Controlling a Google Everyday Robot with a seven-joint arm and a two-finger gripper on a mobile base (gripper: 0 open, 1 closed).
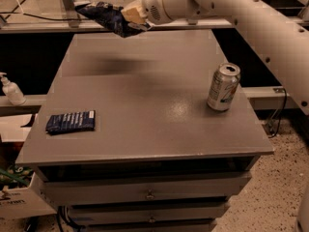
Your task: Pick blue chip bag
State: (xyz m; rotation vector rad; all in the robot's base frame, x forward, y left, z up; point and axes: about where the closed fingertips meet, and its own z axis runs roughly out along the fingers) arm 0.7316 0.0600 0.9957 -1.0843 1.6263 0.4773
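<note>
The blue chip bag [105, 16] is a crumpled dark blue foil bag with white print. It hangs in the air above the far left part of the grey table [145, 100]. My gripper [131, 19] is shut on the bag's right end and holds it clear of the tabletop. The bag's shadow lies on the table below it. My white arm reaches in from the upper right.
A flat dark blue packet [70, 122] with white text lies near the table's front left edge. A silver soda can [223, 87] stands upright at the right side. A white soap bottle [10, 90] stands left of the table. Drawers sit below the tabletop.
</note>
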